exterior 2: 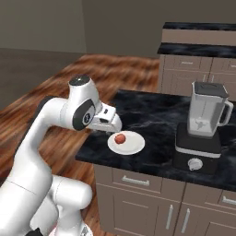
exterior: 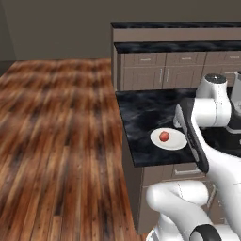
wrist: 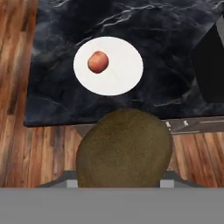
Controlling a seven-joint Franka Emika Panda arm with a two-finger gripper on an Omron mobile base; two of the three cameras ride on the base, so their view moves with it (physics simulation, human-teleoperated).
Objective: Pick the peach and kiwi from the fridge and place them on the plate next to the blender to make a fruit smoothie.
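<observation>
Kiwi in the gripper, held off the counter's near edge, peach already on the plate.

In the hand view the brown kiwi (wrist: 124,148) sits close to the camera, pinched in the gripper (wrist: 122,181), whose fingertips it hides; its long axis runs roughly across that view. The peach (wrist: 98,61) lies on the white plate (wrist: 122,74), off-centre toward the floor-side end of the counter. The plate sits near the black counter's (wrist: 57,100) front edge, with bare stone all around it. The blender (exterior 2: 203,133) stands well apart from the plate, further along the counter. From the right base view the gripper (exterior 2: 113,123) hangs just beside the plate's rim, over the counter's end.
</observation>
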